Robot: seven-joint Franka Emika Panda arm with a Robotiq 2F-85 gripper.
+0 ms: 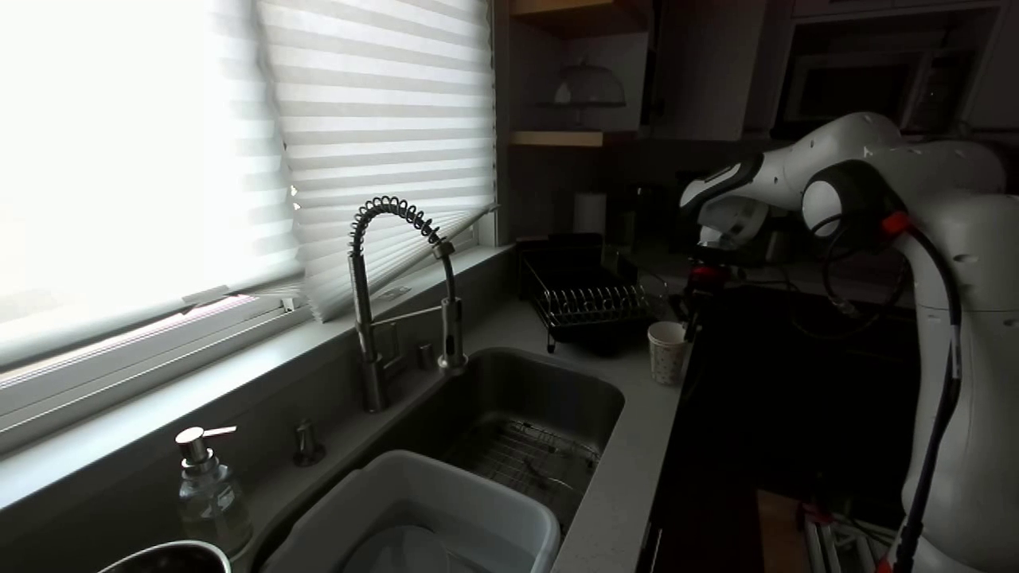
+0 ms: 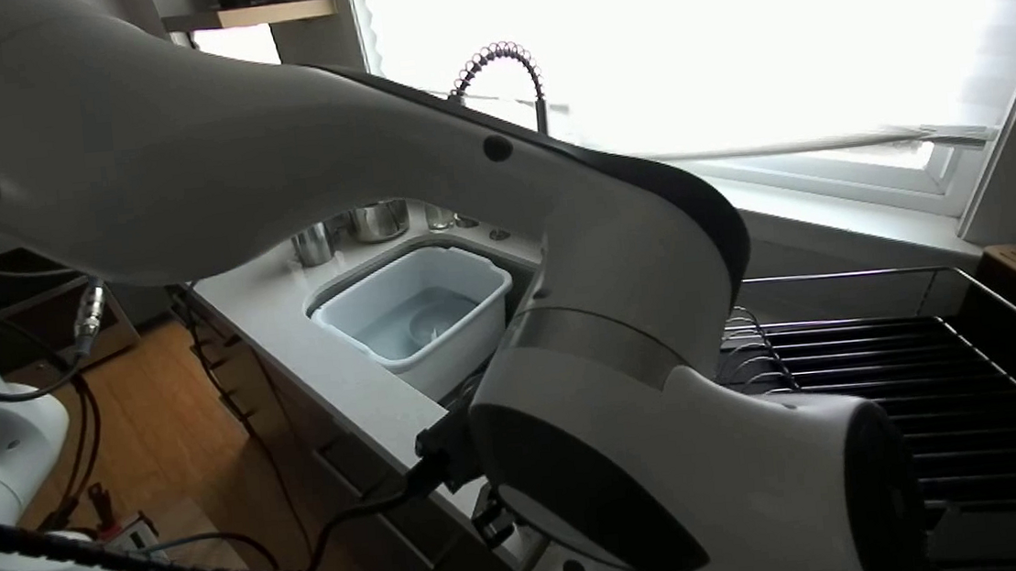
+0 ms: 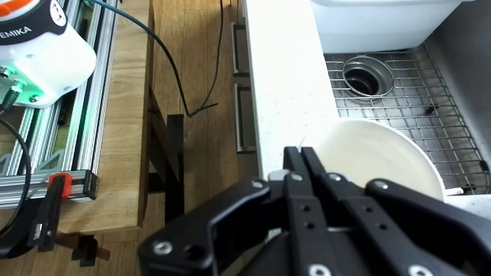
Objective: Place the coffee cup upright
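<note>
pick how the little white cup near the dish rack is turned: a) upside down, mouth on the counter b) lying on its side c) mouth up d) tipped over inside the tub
c, because in an exterior view the cup has its wider rim on top and its narrower base below, and the wrist view looks down into it.
</note>
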